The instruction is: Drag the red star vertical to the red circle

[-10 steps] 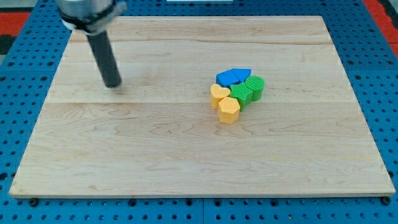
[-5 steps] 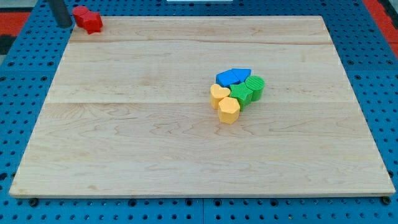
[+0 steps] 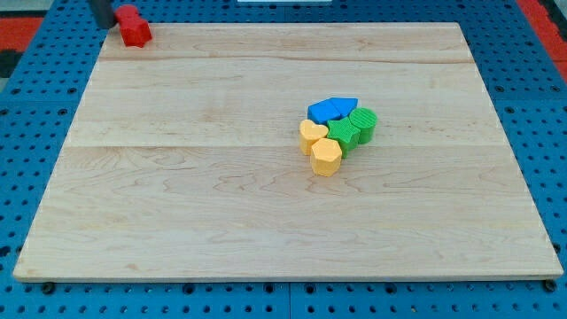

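Red star-like block (image 3: pixel 135 26) sits at the wooden table's (image 3: pixel 177 204) upper left corner with my tip (image 3: pixel 106 25) touching its left; the red circle shows behind the block, but alignment remains unjudged.

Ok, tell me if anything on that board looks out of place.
One thing stands out: two red blocks sit together at the top left corner of the wooden board, with my tip right beside them on the view's left. The blue block, green blocks and yellow blocks are huddled together mid-board. The red circle is visible behind the red star.
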